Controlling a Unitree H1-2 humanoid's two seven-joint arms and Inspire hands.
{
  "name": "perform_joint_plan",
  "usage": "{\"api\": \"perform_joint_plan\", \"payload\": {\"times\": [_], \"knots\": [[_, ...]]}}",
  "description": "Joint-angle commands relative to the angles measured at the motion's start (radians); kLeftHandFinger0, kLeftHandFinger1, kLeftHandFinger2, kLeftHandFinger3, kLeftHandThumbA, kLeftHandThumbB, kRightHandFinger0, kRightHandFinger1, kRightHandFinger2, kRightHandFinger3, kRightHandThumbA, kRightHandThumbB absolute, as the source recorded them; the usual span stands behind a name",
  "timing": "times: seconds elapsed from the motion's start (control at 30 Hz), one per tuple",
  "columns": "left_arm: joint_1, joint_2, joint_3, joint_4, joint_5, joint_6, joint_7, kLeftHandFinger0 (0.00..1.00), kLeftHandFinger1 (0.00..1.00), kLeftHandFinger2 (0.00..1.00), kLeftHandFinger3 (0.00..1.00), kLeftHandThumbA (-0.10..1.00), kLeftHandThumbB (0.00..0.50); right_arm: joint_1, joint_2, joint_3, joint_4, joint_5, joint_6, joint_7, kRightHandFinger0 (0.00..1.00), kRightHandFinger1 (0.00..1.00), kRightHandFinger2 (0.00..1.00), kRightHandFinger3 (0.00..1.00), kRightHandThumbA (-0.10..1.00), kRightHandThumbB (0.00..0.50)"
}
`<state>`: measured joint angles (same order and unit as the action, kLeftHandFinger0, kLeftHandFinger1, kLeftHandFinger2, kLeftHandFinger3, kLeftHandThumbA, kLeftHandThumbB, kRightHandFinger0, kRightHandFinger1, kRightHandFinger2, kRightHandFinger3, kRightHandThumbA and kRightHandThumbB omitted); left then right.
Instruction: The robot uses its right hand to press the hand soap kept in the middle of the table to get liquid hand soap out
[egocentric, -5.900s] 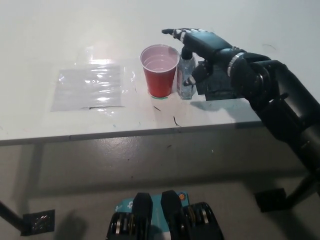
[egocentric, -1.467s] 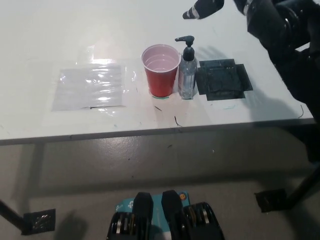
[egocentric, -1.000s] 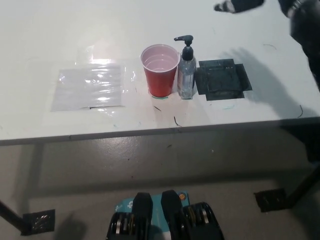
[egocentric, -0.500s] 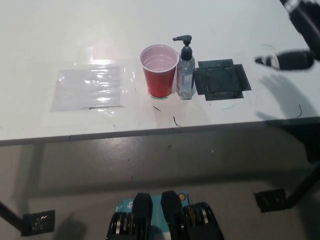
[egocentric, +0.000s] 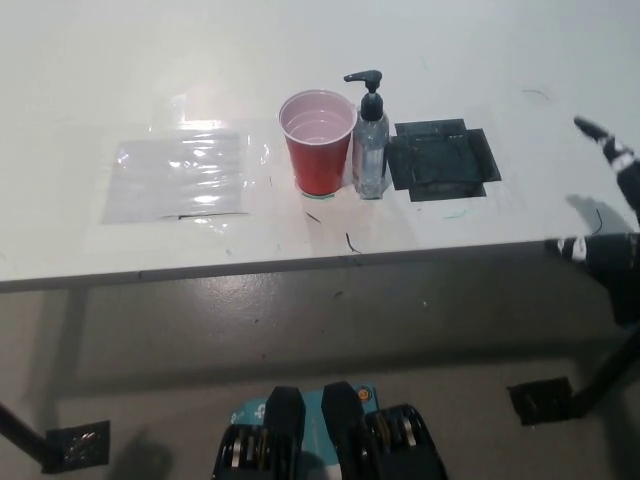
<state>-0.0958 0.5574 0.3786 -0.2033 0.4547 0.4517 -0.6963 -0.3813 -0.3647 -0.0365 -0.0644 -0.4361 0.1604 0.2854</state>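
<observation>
Your right hand (egocentric: 612, 205) sits at the right edge, fingers spread, empty; swinging back carelessly could topple the soap bottle (egocentric: 370, 135) or red cup (egocentric: 320, 141).

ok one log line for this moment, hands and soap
right hand: open, at right edge, off the soap | left hand: not in view | hand soap: upright beside red cup, untouched | black mat: right of soap

Your soap bottle (egocentric: 371, 140) stands mid-tabletop (egocentric: 450, 60) with a red cup (egocentric: 319, 141) touching its left side, blocking that flank. To its right lies a flat black mat (egocentric: 442, 160), and open tabletop runs behind. The right robot hand (egocentric: 612, 200) sits well apart at the right edge, fingers spread.
</observation>
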Motion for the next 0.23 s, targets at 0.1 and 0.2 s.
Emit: {"api": "perform_joint_plan", "payload": {"times": [0.1,0.2], "knots": [[-0.015,0.013,0.022,-0.019,-0.014,0.018,0.021,1.0,1.0,1.0,0.88,1.0,0.081,0.053,0.013,-0.036,0.02,0.045,-0.105,-0.119,1.0,1.0,1.0,1.0,1.0,0.34],[-0.02,0.002,0.029,-0.015,-0.004,0.018,0.018,1.0,1.0,1.0,0.87,1.0,0.094,0.076,0.017,-0.039,0.029,0.053,-0.128,-0.135,1.0,1.0,1.0,1.0,1.0,0.287]]}}
